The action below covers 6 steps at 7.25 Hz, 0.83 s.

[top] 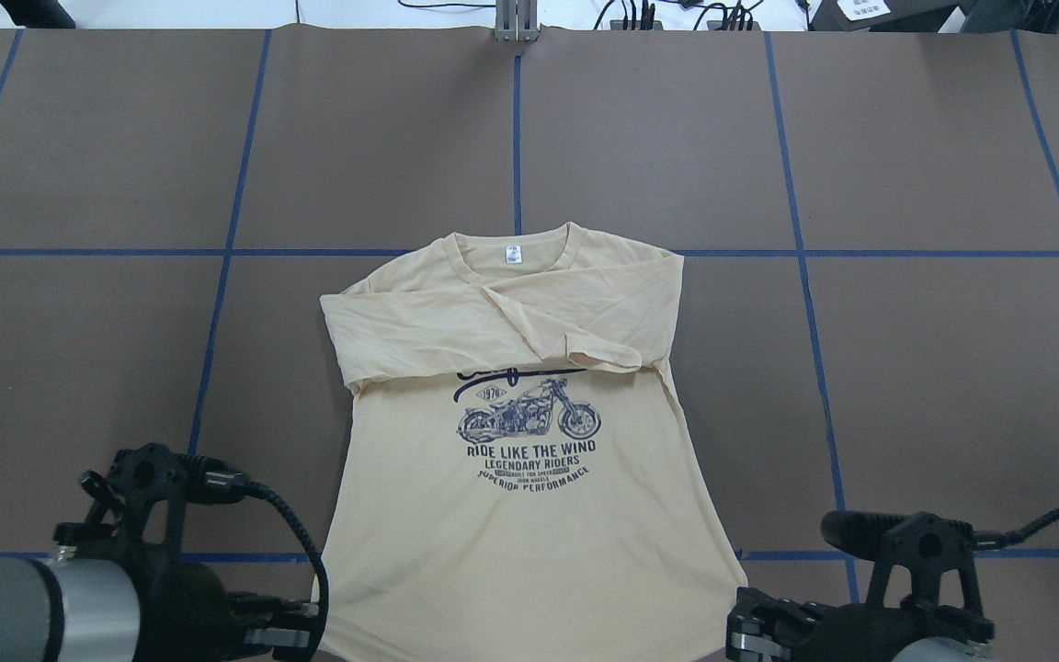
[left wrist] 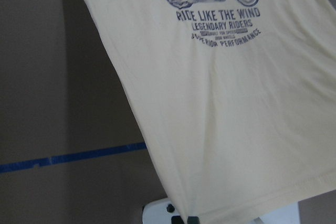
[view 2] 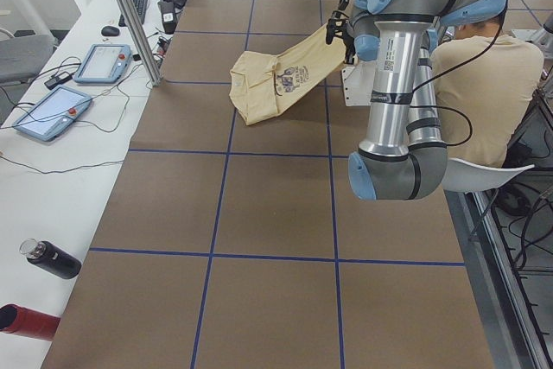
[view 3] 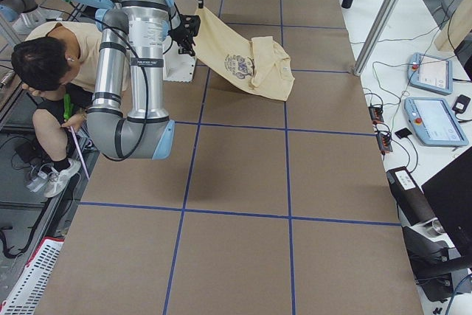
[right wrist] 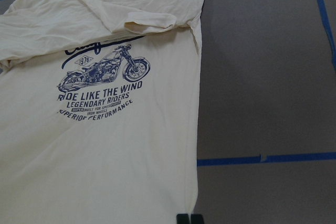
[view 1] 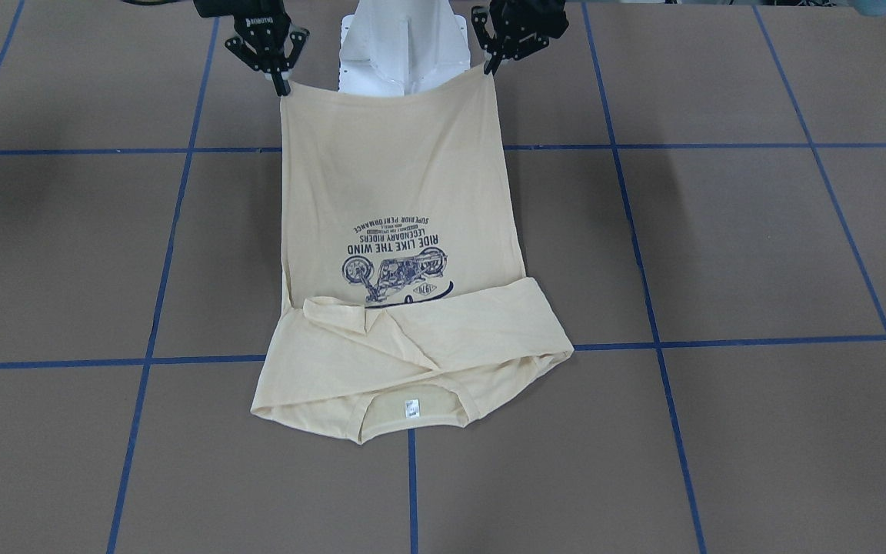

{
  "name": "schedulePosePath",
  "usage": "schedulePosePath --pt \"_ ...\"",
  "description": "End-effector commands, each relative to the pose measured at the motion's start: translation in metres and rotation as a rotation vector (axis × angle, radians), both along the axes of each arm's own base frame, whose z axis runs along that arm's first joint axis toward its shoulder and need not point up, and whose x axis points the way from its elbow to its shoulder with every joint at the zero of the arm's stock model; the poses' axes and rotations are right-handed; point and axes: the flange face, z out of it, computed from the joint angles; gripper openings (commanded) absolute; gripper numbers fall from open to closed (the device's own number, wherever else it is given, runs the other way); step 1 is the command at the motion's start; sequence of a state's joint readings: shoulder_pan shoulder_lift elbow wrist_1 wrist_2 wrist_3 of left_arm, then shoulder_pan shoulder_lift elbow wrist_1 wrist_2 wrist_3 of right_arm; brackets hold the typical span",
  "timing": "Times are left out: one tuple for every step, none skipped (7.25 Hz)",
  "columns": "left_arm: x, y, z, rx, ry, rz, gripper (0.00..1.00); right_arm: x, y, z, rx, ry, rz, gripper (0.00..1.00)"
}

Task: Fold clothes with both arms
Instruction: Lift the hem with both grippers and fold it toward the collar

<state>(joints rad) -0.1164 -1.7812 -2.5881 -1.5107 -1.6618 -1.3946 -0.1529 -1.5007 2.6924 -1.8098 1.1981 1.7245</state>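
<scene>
The pale cream-yellow T-shirt (view 1: 397,177) lies print up, with both sleeves folded across the chest and the collar end with its white neck label (view 1: 411,408) flat on the table. Its hem end is lifted off the table toward the robot. My left gripper (view 1: 489,68) is shut on one hem corner and my right gripper (view 1: 283,83) is shut on the other. In the overhead view the left gripper (top: 304,634) and the right gripper (top: 739,634) sit at the shirt's (top: 511,515) bottom corners. Both wrist views show the cloth (left wrist: 236,103) (right wrist: 105,145) stretching away from the fingertips.
The white pedestal base (view 1: 401,46) stands just behind the lifted hem. The brown table (view 1: 720,254) carries blue tape lines. A seated person (view 2: 484,84) is behind the robot. Teach pendants (view 2: 52,114) and bottles (view 2: 52,258) lie on the side bench.
</scene>
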Motion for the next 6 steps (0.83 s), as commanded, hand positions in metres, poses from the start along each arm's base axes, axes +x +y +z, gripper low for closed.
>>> schedulePosePath --pt "-0.003 0.000 0.001 -0.008 -0.022 0.006 0.00 0.015 -0.004 -0.009 -0.016 -0.007 -0.008 0.00" --pt "0.026 -0.008 0.013 -0.008 -0.076 -0.005 0.00 -0.006 -0.011 0.001 -0.007 0.045 0.021 0.00" --pt "0.068 -0.036 0.026 -0.010 -0.142 -0.069 0.00 -0.056 -0.038 -0.004 0.037 0.079 0.071 0.00" --pt "0.097 -0.082 0.038 -0.014 -0.207 -0.152 0.00 -0.100 -0.086 0.000 0.104 0.164 0.129 0.00" --pt "0.106 -0.133 0.057 0.045 -0.279 -0.197 0.00 -0.112 -0.138 0.010 0.096 0.195 0.196 0.00" --pt "0.084 -0.169 0.058 0.097 -0.296 -0.243 0.00 -0.103 -0.167 0.011 0.090 0.155 0.194 0.00"
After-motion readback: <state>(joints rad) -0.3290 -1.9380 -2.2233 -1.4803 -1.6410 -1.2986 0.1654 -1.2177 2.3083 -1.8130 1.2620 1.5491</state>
